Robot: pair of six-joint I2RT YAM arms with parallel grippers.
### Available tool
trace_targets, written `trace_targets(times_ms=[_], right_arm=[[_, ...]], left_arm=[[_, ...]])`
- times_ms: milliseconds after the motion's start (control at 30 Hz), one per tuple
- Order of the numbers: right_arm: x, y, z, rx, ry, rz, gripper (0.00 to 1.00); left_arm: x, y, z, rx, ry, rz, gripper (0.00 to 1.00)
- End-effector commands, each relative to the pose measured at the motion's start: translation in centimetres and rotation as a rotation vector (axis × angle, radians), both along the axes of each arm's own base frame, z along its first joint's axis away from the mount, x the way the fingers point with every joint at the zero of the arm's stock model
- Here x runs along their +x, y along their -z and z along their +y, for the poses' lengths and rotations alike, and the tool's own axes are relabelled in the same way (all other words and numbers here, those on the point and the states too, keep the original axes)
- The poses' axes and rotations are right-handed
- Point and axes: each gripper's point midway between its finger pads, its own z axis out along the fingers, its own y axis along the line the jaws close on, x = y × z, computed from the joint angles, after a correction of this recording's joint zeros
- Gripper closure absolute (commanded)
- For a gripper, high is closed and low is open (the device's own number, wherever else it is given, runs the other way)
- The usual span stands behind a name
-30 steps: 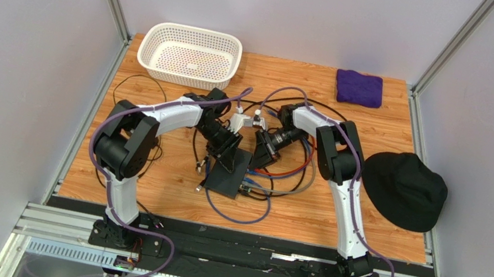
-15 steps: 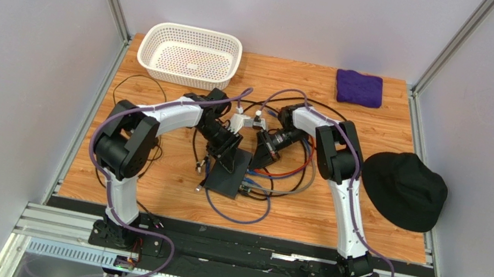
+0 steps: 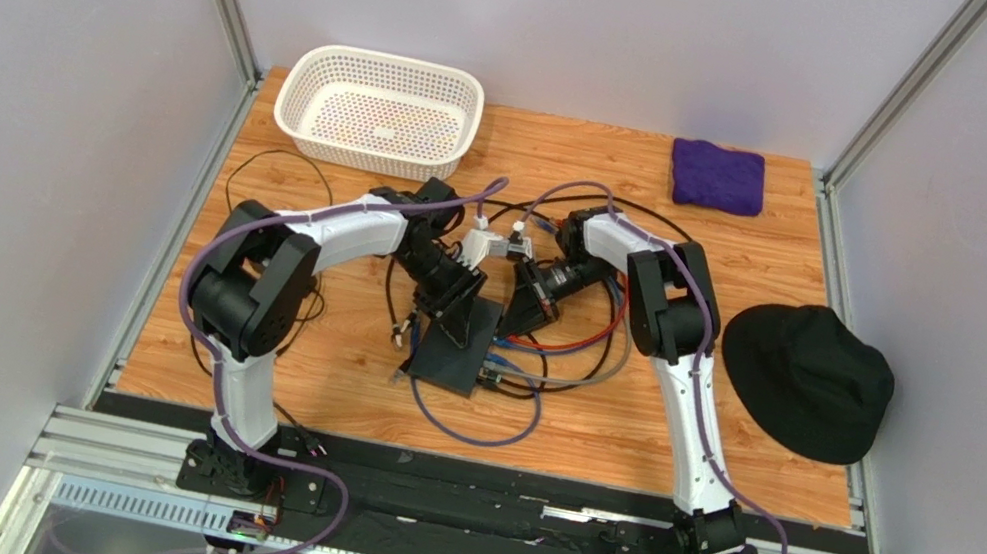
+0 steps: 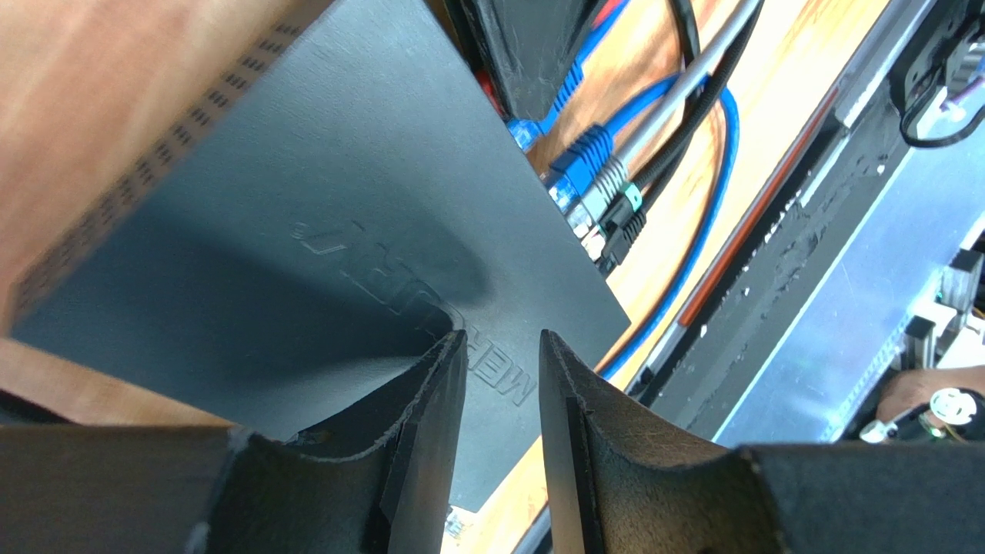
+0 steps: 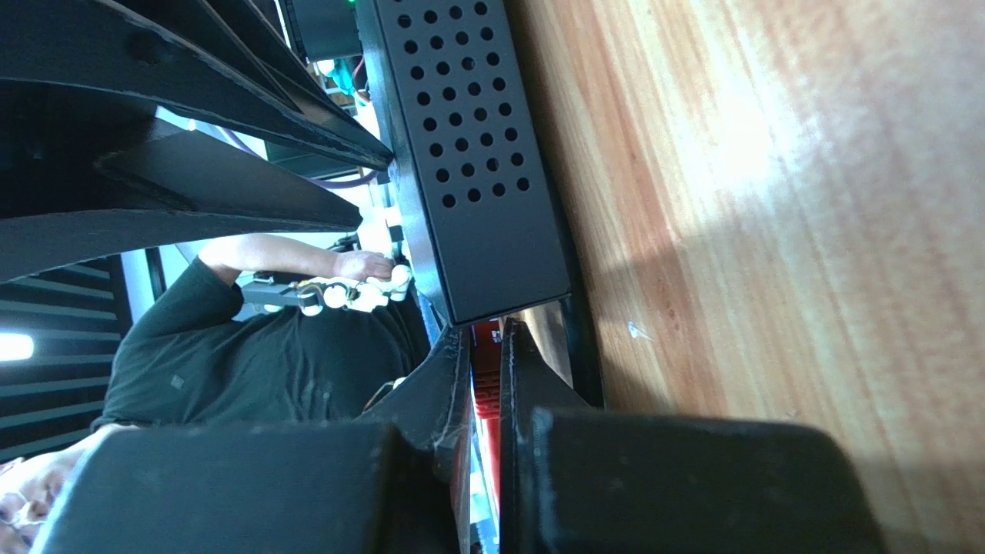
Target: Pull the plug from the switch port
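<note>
Right gripper closed beside switch (red sliver between fingers, unidentifiable)

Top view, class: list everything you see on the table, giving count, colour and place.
basket: one, white, far left corner
cloth: one, purple, far right corner
hat: one, black, right edge
switch: one, black, centre
cables: several, blue, red, grey, black, looped around the switch
table: one, brown wood, under everything
left arm: one, white and black, fingers apart over the switch
right arm: one, white and black, fingers shut beside the switch
</note>
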Motion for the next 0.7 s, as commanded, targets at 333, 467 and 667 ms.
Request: trace_targets(times_ms=[333,467,667], right_arm=[[3.6,3.1,-0.4,-0.01,-0.009,-0.191,1.0],[4.2,3.1,-0.3,-0.024,-0.006,-0.218,1.0],[1.9,4.5,-1.3,-0.062,0.009,-0.177,1.0]], left_arm=[[-0.7,5.3,3.2,0.215,0.058,-0.012,0.58],[-0.6,5.4,3.2,0.223,0.057,-0.009,0.57],[-0.7,5.5,3.2,0.227,0.061,-0.006,0.55]])
